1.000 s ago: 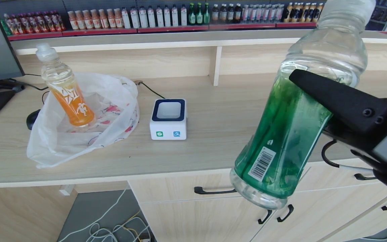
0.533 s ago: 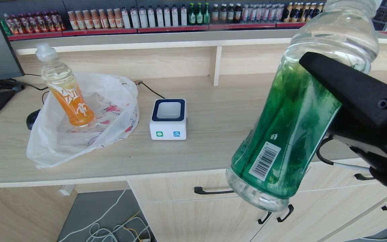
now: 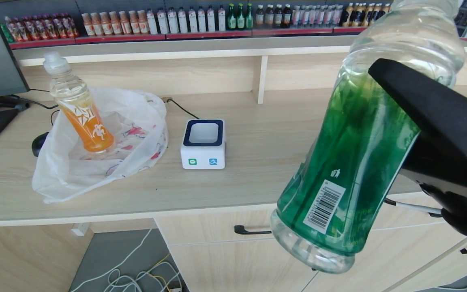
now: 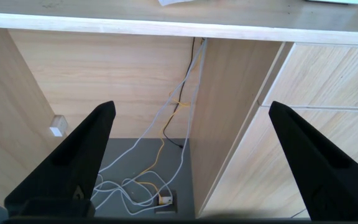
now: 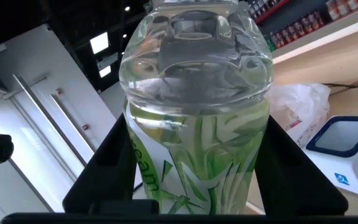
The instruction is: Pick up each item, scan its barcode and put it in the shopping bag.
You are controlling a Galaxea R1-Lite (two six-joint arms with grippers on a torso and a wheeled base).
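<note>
Within right pincer [image 5: 197,158]: ribbed (clear-plastic) green bottle [image 3: 351,162]

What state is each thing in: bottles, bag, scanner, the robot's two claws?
green bottle, held aloft, tilted, barcode showing
right gripper, shut on green bottle
left gripper, open, empty
shopping bag, open on counter
orange bottle, capped, leaning in shopping bag
scanner, on counter, uncovered

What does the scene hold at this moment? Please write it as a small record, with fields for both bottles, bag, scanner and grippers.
green bottle: tilted in the air, barcode near its base, facing the head camera
right gripper: shut on the green bottle
orange bottle: leaning inside the shopping bag
shopping bag: open, on the counter
scanner: on the counter, beside the bag
left gripper: fingers open, empty, out past the counter's edge
</note>
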